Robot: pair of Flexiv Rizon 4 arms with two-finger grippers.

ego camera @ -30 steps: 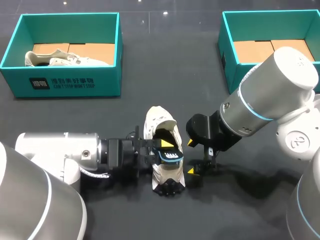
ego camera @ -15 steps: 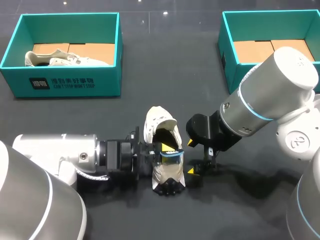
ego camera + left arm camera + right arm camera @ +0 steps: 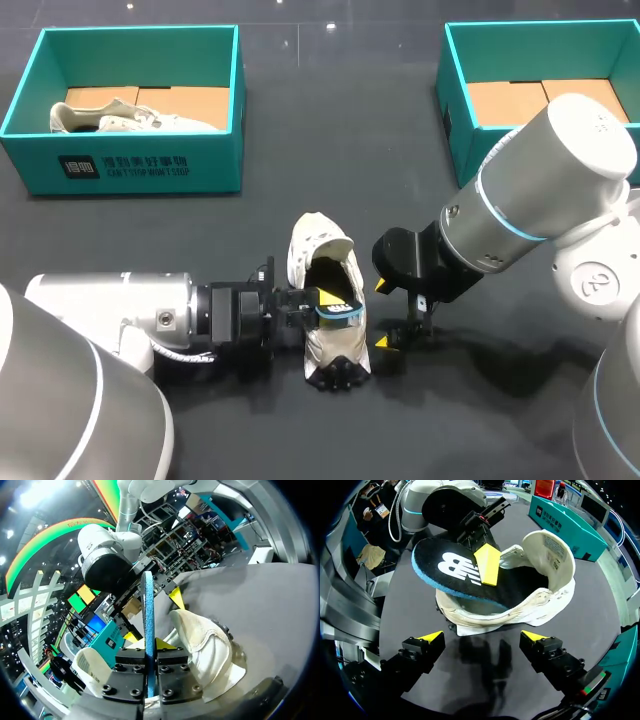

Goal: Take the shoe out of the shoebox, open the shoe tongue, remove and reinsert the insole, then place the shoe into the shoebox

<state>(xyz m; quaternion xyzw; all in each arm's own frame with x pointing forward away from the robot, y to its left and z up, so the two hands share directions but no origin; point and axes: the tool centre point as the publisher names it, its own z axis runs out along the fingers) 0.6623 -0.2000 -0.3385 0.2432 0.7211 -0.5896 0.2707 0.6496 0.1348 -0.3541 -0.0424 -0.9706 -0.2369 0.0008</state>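
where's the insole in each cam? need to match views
Head view: insole pinched in the left hand, tilted over the white shoe.
Left wrist view: edge-on blue strip between that hand's own fingers.
Right wrist view: black top, blue rim, over the shoe's opening, ahead of the open right hand.
Shared landmark: the white shoe, in all three.

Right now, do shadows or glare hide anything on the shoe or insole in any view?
Head view: light spots glint on the table far from the shoe; the right arm casts its shadow beside it, not on it. Right wrist view: the right gripper shadows bare table only; the insole is evenly lit. Left wrist view: the insole shows edge-on in the left gripper, no glare.
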